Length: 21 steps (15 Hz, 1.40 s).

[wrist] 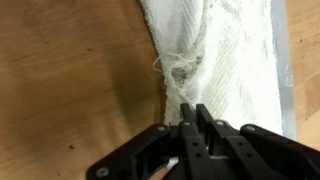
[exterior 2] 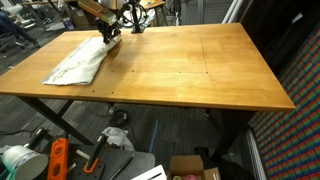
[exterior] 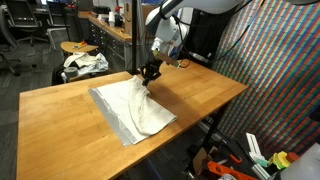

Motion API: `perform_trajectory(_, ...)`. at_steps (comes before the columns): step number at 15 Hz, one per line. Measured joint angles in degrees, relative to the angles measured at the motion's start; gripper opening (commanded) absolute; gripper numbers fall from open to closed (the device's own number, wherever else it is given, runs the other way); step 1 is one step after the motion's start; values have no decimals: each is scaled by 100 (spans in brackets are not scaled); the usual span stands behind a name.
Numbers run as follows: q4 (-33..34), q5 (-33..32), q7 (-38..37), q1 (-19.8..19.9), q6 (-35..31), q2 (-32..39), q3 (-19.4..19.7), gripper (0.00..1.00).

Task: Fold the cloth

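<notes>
**A:** Where is the cloth?

**B:** The cloth (exterior: 128, 112) lies wrinkled on the wooden table (exterior: 205, 95). In an exterior view one corner stops short of the table's near edge. In another exterior view from the same side, the cloth (exterior 2: 78, 66) sits at the far left of the tabletop.

**A:** And the gripper?

**B:** The gripper (exterior: 150, 72) is at the cloth's far corner, which rises off the wood towards it. In the wrist view its fingertips (wrist: 188, 120) are pinched together on the cloth's frayed edge, with bare wood to the left.

**A:** Anything else nearby?

**B:** A white-and-dark fabric bundle (exterior: 86, 63) lies beyond the table's far edge, well apart from the cloth.
</notes>
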State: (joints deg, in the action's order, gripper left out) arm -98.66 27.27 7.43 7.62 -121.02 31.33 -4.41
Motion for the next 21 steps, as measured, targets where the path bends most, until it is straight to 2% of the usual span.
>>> perform_trajectory(11, -833, -32, -113, -821, -960, -888, -231, 12)
perform_trajectory(21, -903, -54, -129, -826, -994, -878, -219, 12)
